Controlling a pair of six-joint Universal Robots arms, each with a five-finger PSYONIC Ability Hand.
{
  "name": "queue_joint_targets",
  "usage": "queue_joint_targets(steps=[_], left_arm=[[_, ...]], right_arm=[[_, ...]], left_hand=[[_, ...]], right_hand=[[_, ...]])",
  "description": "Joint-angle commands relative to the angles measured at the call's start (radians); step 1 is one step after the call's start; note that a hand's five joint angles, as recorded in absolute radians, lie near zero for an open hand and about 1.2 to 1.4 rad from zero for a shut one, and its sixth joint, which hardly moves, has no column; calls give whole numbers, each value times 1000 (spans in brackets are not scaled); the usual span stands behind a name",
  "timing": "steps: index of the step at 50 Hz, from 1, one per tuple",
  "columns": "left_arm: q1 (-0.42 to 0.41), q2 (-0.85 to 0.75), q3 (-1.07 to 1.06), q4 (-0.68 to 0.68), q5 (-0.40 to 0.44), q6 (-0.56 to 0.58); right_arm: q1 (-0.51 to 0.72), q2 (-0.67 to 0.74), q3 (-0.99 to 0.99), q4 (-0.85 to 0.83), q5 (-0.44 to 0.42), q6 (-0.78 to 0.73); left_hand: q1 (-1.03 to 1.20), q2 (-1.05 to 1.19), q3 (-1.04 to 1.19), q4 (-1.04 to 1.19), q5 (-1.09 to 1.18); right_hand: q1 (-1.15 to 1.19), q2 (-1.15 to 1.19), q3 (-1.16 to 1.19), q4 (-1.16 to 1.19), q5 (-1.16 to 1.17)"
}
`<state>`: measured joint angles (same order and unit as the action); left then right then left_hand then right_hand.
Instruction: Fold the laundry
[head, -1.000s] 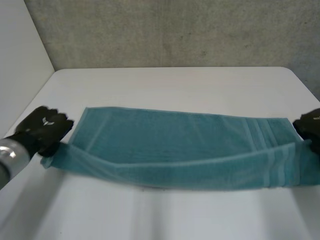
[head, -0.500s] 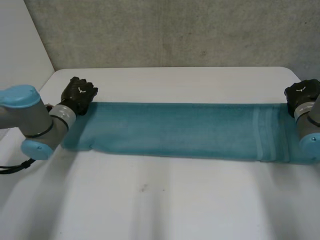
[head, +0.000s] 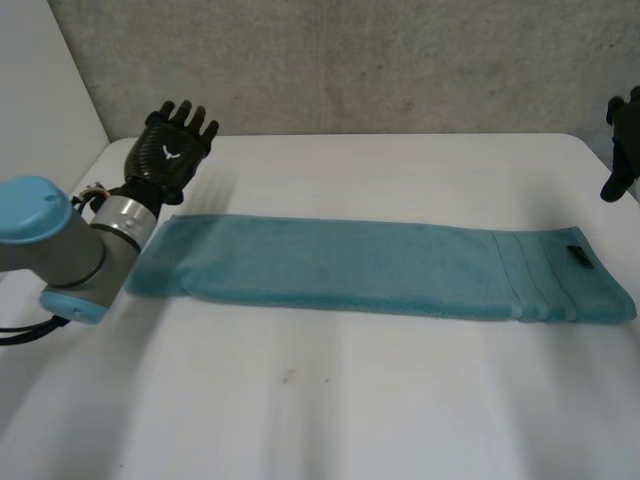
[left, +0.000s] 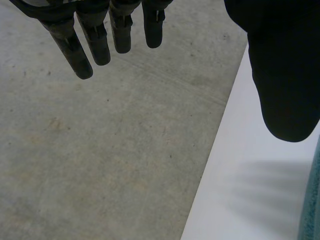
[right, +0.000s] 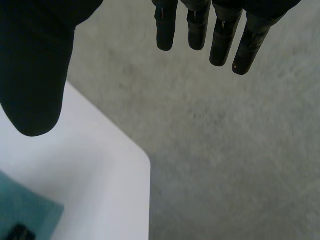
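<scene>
The left hand has let go of the teal towel and risen beyond its far left corner, fingers spread straight and empty. The towel now lies folded lengthwise, a long strip across the white table. Off its far right corner the right hand has likewise released, fingers straight; this fold looks finished.

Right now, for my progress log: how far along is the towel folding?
Done: the teal towel looks folded lengthwise into a long strip on the white table. In hand: nothing; the left hand and right hand are open, off the cloth. Left: probably folding the strip shorter.
</scene>
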<state>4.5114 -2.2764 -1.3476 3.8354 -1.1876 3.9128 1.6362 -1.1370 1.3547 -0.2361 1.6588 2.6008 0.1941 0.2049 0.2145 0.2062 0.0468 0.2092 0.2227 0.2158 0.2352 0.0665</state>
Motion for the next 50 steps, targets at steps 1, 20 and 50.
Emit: queue_joint_targets(steps=[1,20,50], left_arm=[[23,253,-244,-99,-23,-122],[-18,440,-443,-290,-193,-523],[-21,426,-479,-255,-191,-521]], right_arm=[[-91,-214,173,110,-239,35],[-309,-31,328,146,-451,-63],[-311,56,342,8,-444,-94]], left_hand=[[-10,-21,-30,-22,-37],[19,9,-1,7,-8],[17,6,-4,4,-11]], right_hand=[[-35,-48,-41,-61,-66],[439,426,433,413,408],[422,408,415,396,390]])
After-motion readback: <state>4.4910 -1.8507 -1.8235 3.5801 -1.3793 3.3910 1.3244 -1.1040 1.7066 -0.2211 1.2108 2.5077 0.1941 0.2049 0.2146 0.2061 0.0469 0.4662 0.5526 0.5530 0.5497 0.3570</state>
